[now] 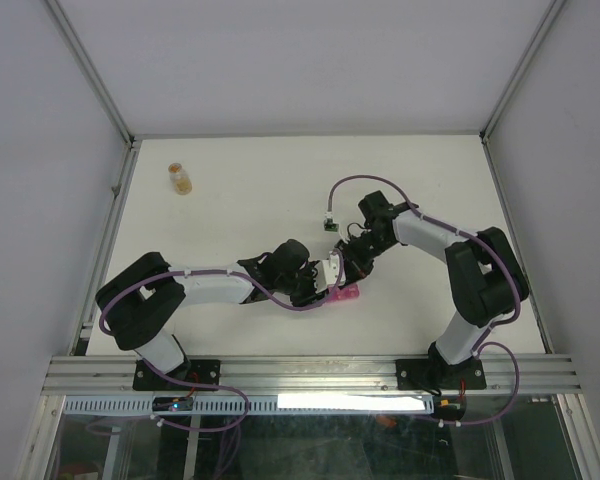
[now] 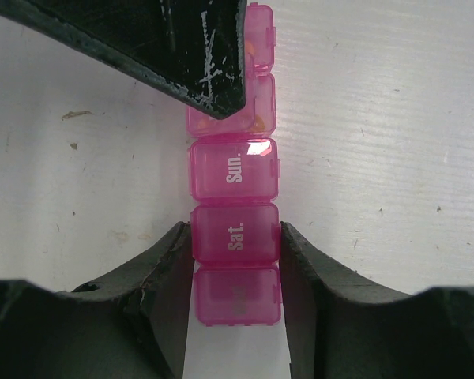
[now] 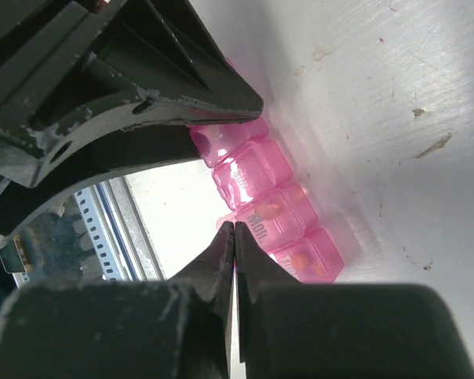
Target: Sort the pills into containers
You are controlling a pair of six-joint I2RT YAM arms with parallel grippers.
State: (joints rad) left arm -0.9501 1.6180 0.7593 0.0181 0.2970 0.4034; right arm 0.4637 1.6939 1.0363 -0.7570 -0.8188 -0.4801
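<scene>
Magenta containers (image 1: 348, 293) are found close to the desk's (image 1: 240, 170) near edge, centrally, with the long axis laid roughly left to right. The "Sat." cell is clamped by the left gripper (image 2: 235, 235). The right gripper (image 3: 234, 230), pressed together, is held at the "Mon." lid. Bare desk is left beyond, up to an amber bottle (image 1: 181, 178) far left.

Bright, even light floods the white bench (image 1: 280, 180); shadows are faint. Up close, glare spots the containers (image 2: 234, 170), and near edges blur.
</scene>
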